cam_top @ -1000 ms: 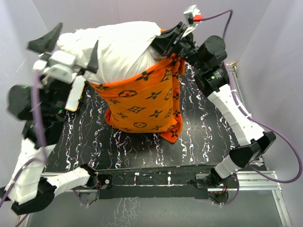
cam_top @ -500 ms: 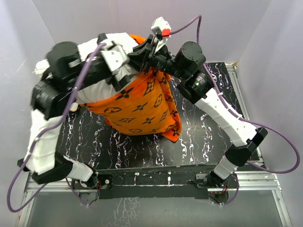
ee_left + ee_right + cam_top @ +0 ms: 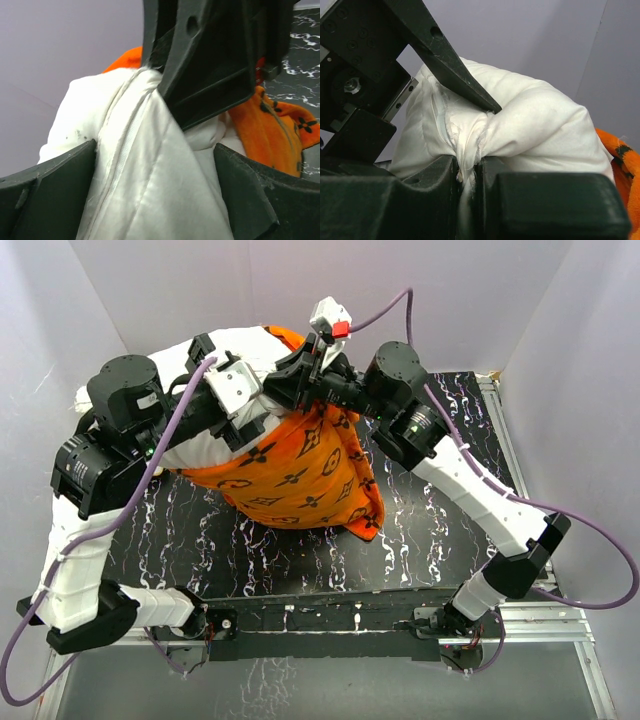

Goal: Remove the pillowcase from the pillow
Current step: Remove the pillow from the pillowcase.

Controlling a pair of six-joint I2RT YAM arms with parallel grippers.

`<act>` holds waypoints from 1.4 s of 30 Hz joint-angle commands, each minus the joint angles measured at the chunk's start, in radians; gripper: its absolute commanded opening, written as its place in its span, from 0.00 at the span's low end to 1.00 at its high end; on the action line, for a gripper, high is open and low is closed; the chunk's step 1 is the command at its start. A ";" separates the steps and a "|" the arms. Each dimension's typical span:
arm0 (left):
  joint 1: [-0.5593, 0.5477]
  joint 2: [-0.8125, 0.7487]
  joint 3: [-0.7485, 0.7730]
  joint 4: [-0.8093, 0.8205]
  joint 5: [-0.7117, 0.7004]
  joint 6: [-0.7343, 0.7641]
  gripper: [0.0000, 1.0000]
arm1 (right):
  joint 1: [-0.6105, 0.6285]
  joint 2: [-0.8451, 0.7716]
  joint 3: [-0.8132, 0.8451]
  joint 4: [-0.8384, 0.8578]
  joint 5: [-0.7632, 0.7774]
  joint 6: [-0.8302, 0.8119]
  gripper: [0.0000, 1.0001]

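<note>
The white pillow (image 3: 250,340) is lifted at the back of the table, and the orange monogram pillowcase (image 3: 300,475) hangs over its lower part down to the tabletop. My right gripper (image 3: 292,385) is shut on a pinch of the pillow's white fabric (image 3: 535,125); its jaws (image 3: 467,172) clamp the seam. My left gripper (image 3: 255,400) is open, with the pillow's bare end (image 3: 145,165) between its wide-spread jaws (image 3: 155,200), right beside the right gripper. Orange pillowcase shows at the right in the left wrist view (image 3: 280,130) and at the right edge in the right wrist view (image 3: 625,160).
The black marbled tabletop (image 3: 430,530) lies under the hanging pillowcase. Pale walls (image 3: 560,320) close in the back and both sides. A metal rail (image 3: 330,612) runs along the near edge by the arm bases. A purple cable (image 3: 590,540) loops at the right.
My left arm has swung in from the left, and its open jaws now straddle the pillow's end. My right gripper has moved left with the pillow, but the pillowcase hangs in about the same place.
</note>
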 commanded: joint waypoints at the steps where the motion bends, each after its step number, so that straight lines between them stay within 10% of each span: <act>1: 0.008 -0.040 -0.074 0.085 -0.216 -0.033 0.97 | -0.006 -0.093 -0.008 0.154 0.000 0.001 0.08; 14: 0.008 -0.061 -0.219 0.118 -0.192 0.051 0.93 | 0.003 -0.071 -0.019 0.141 -0.139 0.057 0.08; 17: 0.008 0.009 -0.197 -0.013 -0.150 0.059 0.64 | 0.003 -0.088 -0.034 0.140 -0.142 0.080 0.16; 20: 0.008 0.061 -0.157 -0.071 -0.113 -0.008 0.14 | 0.003 -0.142 -0.111 0.142 -0.052 0.089 0.62; 22: 0.008 0.048 -0.174 -0.026 -0.110 -0.037 0.00 | 0.001 -0.193 -0.187 0.144 0.088 0.080 0.77; 33: 0.008 0.034 -0.028 -0.007 -0.060 -0.120 0.00 | -0.272 -0.408 -0.516 0.060 0.352 0.287 0.89; 42: 0.008 0.005 -0.050 0.006 -0.049 -0.130 0.00 | -0.292 -0.330 -0.529 0.134 0.075 0.427 0.87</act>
